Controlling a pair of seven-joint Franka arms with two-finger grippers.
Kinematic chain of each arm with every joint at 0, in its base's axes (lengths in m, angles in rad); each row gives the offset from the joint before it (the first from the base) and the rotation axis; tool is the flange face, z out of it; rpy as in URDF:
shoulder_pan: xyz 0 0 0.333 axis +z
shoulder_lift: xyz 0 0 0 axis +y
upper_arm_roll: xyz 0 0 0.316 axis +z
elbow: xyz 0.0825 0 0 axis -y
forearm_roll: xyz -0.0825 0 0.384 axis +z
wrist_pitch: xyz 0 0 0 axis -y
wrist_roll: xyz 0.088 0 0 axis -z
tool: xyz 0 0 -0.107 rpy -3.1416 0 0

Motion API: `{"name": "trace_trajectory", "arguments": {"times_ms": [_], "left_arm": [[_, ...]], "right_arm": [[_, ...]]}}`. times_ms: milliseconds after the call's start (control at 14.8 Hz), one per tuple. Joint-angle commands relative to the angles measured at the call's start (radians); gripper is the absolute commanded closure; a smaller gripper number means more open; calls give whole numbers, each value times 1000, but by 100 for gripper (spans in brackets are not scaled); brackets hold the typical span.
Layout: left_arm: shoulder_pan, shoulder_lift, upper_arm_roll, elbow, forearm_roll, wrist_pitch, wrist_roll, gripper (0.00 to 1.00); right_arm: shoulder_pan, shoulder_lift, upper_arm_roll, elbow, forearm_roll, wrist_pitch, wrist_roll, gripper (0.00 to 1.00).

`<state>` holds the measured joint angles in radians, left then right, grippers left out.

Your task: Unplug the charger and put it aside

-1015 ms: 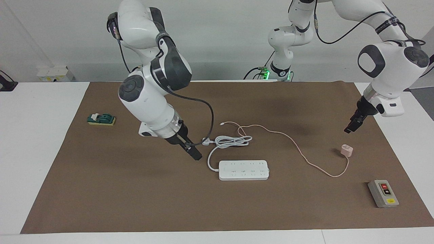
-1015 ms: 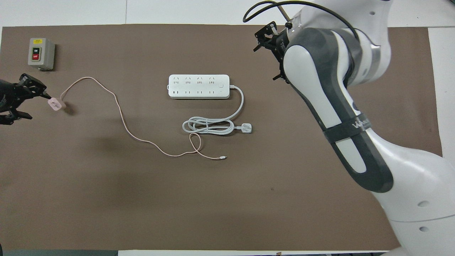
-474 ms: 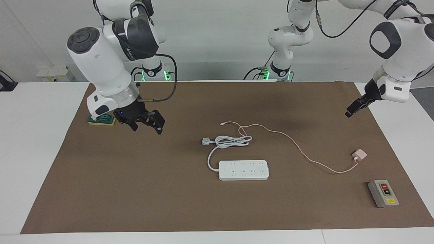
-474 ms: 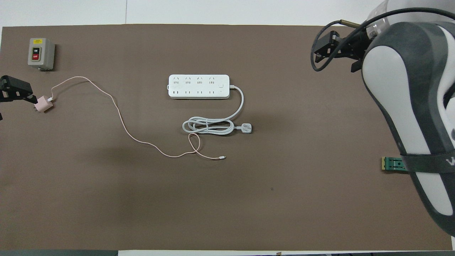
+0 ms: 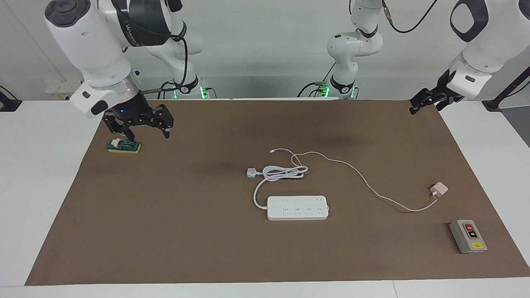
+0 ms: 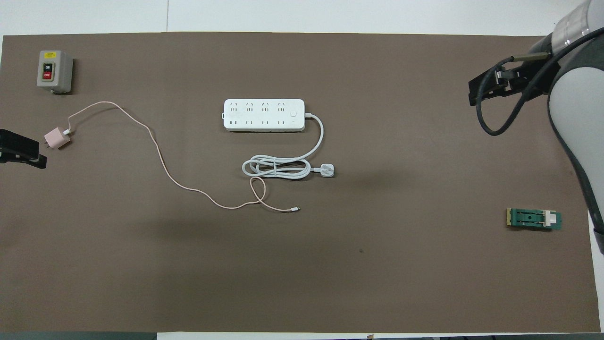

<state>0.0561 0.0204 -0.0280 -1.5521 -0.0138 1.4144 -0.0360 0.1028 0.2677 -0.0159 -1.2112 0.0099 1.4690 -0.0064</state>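
The small pale pink cube-shaped charger [image 5: 439, 189] lies free at the facing view's right, unplugged, well apart from the white power strip [image 5: 297, 207]. Left gripper [image 5: 425, 102] and right gripper [image 5: 143, 123] hang spread, empty. Task looks done.

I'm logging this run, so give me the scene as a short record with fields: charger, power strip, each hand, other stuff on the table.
charger: pink cube lying on the mat toward the left arm's end, unplugged, cable trailing to the coiled white cord
power strip: white, mid-mat, sockets empty
left hand: raised over the mat's edge, empty
right hand: open, raised to one side of the green switch, empty
other: grey on-off box
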Motion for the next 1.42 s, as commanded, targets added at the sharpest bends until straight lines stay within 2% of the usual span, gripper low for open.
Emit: {"name": "trace_trajectory", "arguments": {"times_ms": [0, 203, 338, 474, 812, 1015, 1353], "left_arm": [[-19, -8, 5, 30, 8, -38, 39, 0], [-36, -11, 7, 35, 6, -43, 71, 0], [-44, -10, 7, 35, 12, -48, 70, 0], [-59, -7, 14, 38, 12, -45, 68, 0], [-56, -16, 16, 29, 11, -14, 81, 0], [-59, -14, 17, 29, 11, -8, 79, 0], [-56, -13, 16, 29, 12, 14, 81, 0]], "right_arm": [[-6, -67, 7, -57, -56, -29, -59, 0], [-63, -177, 23, -186, -77, -27, -112, 0], [-136, -270, 72, -330, -76, 3, -115, 0], [-184, -311, 99, -402, -74, 19, -113, 0], [-195, -302, 99, -398, -59, 50, -103, 0], [-196, -272, 99, -334, 50, 43, -75, 0], [-187, -285, 99, -349, 1, 25, -73, 0]]}}
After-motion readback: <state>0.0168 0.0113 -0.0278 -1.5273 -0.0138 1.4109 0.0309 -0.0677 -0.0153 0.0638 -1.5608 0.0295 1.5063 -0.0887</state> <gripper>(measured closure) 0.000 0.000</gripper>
